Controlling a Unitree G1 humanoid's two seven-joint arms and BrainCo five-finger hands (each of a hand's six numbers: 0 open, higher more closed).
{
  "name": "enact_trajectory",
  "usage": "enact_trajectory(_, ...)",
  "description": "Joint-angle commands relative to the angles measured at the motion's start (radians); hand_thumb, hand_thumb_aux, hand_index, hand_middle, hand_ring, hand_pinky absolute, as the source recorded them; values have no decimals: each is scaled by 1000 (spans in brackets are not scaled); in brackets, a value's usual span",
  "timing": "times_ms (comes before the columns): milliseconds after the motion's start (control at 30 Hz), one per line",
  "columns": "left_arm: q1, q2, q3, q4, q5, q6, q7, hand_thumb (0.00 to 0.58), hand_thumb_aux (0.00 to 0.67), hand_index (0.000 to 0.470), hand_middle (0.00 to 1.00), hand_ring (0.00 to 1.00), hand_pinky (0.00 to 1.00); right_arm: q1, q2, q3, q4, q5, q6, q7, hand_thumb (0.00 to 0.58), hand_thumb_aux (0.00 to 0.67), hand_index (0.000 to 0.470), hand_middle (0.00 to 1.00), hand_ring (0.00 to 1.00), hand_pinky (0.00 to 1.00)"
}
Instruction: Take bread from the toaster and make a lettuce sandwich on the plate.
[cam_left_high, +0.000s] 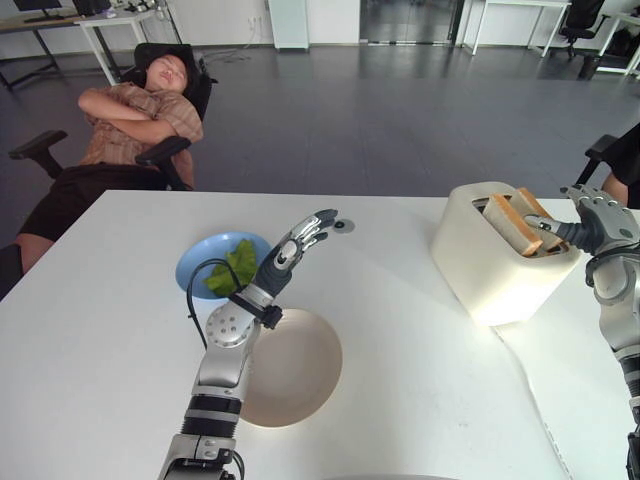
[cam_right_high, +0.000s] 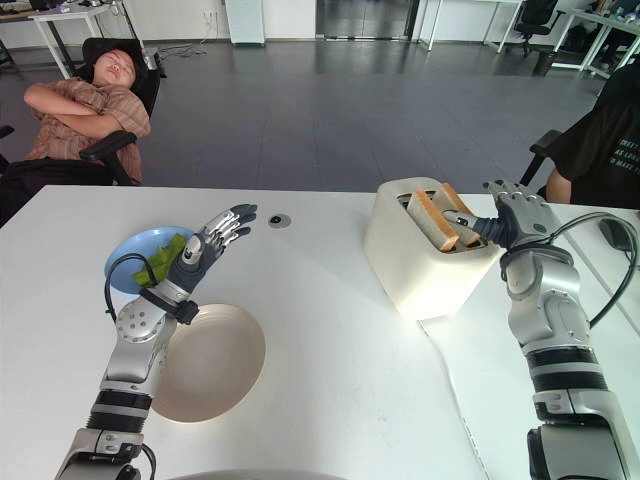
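Two bread slices (cam_left_high: 510, 222) stand in one toaster (cam_left_high: 488, 275), right hand (cam_left_high: 606, 226) reaching for one; left hand (cam_left_high: 296, 247) open near two plates (cam_left_high: 300, 378).

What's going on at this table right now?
The robot is starting a sandwich. Its right hand is at the white toaster, reaching for one bread slice that stands in the slot next to a second one. Its left hand is raised open above the table, beside the lettuce on the blue plate. No bread has reached the beige plate yet.
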Motion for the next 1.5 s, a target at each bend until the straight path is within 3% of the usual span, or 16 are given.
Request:
enact_trajectory(33,3,15,3,4,5,3,-2,0,0,0,0,0,0,-6,15,25,-40,9,-10,23,579,644,452,0,0,0)
enact_trajectory(67,3,15,3,3,6,3,-1,0,0,0,0,0,0,-7,20,28,-49,13,-17,25,580,670,470,0,0,0)
enact_trajectory(400,3,21,9,3,6,3,7,0,0,0,0,0,0,-25,71,-12,-102,120,-81,15,580,670,470,0,0,0)
enact_trajectory(567,-21,30,15,2,-2,12,9,0,0,0,0,0,0,-140,46,-102,-147,204,-221,-70,580,670,470,0,0,0)
enact_trajectory(700,-33,42,21,-10,-5,5,7,0,0,0,0,0,0,-214,57,-115,-204,284,-281,-11,580,670,470,0,0,0)
enact_trajectory(800,-37,75,51,-40,1,7,14,0,0,0,0,0,0,-236,108,-68,-254,369,-280,97,580,670,470,0,0,0)
enact_trajectory(967,-122,227,156,-17,100,33,81,0,0,0,0,0,0,-143,329,110,-440,611,-78,330,580,670,470,0,0,0)
enact_trajectory(1200,-180,506,179,73,495,4,267,0,0,0,0,0,0,-36,590,392,-415,635,91,410,580,670,470,0,0,0)
enact_trajectory(1300,-183,546,181,87,543,7,301,0,0,0,0,0,0,-18,653,453,-354,623,101,417,580,670,470,0,0,0)
enact_trajectory(1500,-175,550,154,83,553,9,311,0,0,0,0,0,0,-27,725,523,-151,565,-1,402,580,670,470,0,0,0)
